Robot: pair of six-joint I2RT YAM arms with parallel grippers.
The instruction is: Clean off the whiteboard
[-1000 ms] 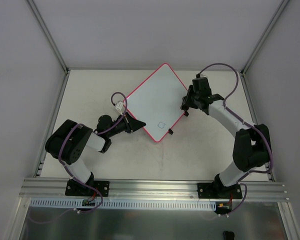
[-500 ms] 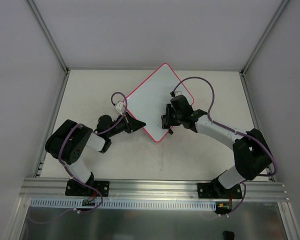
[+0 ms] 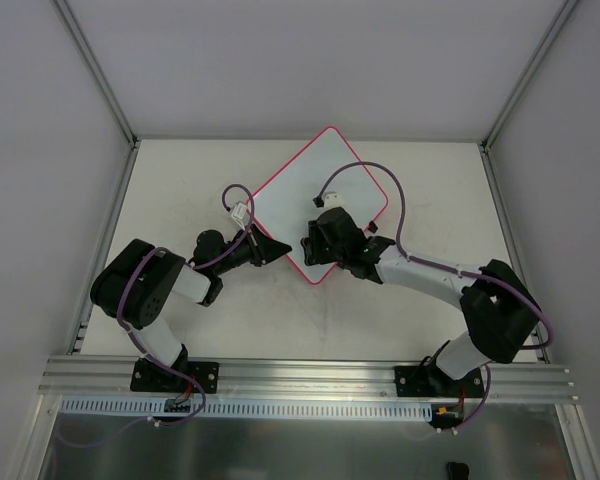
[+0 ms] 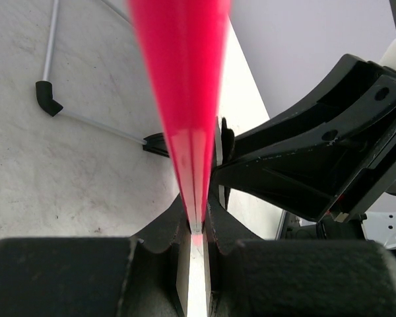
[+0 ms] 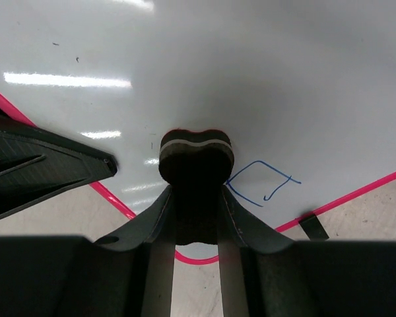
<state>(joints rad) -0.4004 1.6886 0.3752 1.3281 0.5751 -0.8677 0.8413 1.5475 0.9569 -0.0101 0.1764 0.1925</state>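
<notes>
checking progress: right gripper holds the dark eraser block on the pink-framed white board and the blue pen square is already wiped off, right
No: the right wrist view shows the blue pen square intact on the pink-framed whiteboard, beside the dark eraser block in the right gripper.

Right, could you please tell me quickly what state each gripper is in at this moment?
The left gripper is closed on the pink edge of the whiteboard.
The right gripper is closed, holding the eraser.
</notes>
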